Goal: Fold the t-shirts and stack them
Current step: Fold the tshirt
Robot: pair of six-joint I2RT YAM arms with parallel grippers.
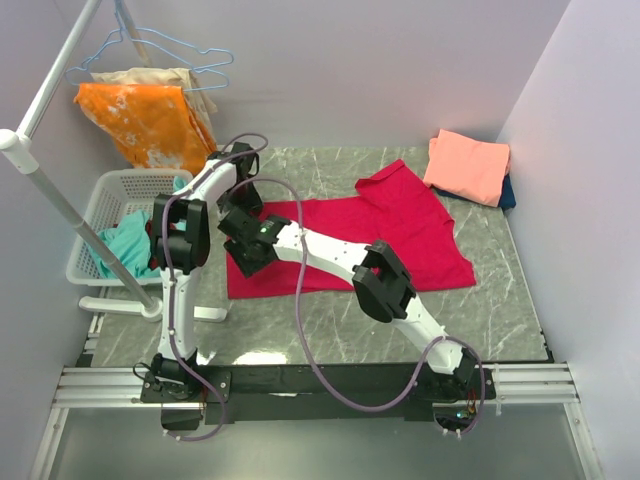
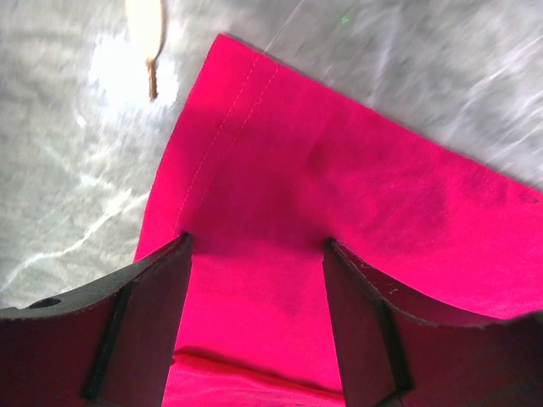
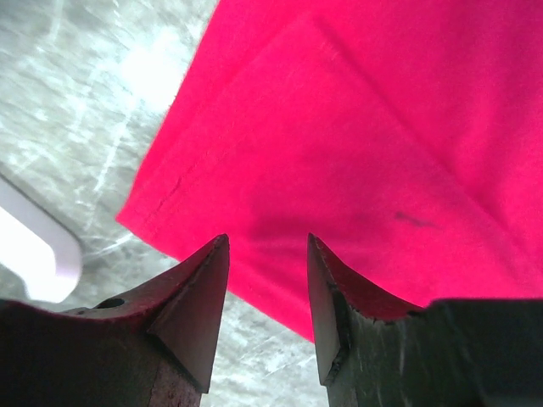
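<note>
The red t-shirt point(image 1: 400, 230) is lying on the table point(image 1: 320, 165), the left arm point(image 1: 180, 250) and right arm point(image 1: 330, 255) are reaching over its left end, and the pink t-shirt point(image 1: 467, 165) is sitting folded at the far right.

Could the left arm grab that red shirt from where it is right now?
Probably yes: the left pincer hangs open over the red t-shirt near its corner, and nothing lies between them.

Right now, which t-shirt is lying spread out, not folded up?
The big red t-shirt in the middle, lying open. The pink one is folded, sitting on the dark blue one in the far right corner.
</note>
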